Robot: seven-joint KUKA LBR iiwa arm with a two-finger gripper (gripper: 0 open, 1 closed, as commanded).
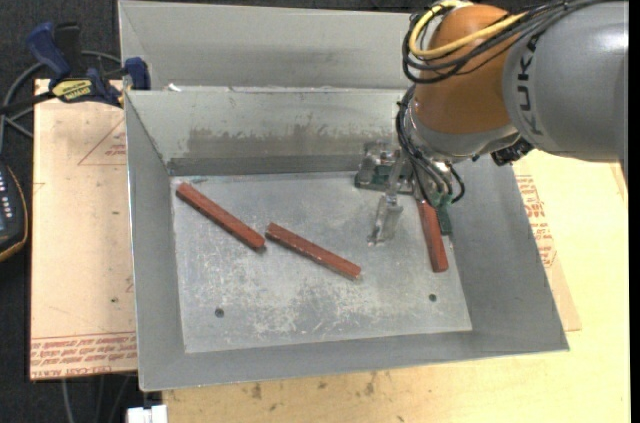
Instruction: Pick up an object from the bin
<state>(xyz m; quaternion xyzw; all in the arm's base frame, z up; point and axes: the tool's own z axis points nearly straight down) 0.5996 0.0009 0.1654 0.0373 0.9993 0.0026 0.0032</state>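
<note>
Just view-right of the gripper (383, 223): a red-brown stick (436, 249), flat on the bin floor (300, 321), long axis running roughly toward/away from the camera, its far end tucked under the wrist (455, 101). Gripper hangs low over bare floor with no stick seen in its grip; can't tell from this angle whether it's open or closed. Second stick (313, 251) sits view-left of the gripper and a bit nearer the camera, axis diagonal, its right end near the gripper but apart from it. Third stick (220, 216) is further left again, its near end almost touching the second stick, same diagonal. My read: the right stick is nearest and needs a small sideways shift plus a grasp across its narrow width. Room: that stick lies between the gripper and the sloped right wall (505, 241), so clearance is tighter there; second stick has open floor all round except at its left end, probably the easier grab
</note>
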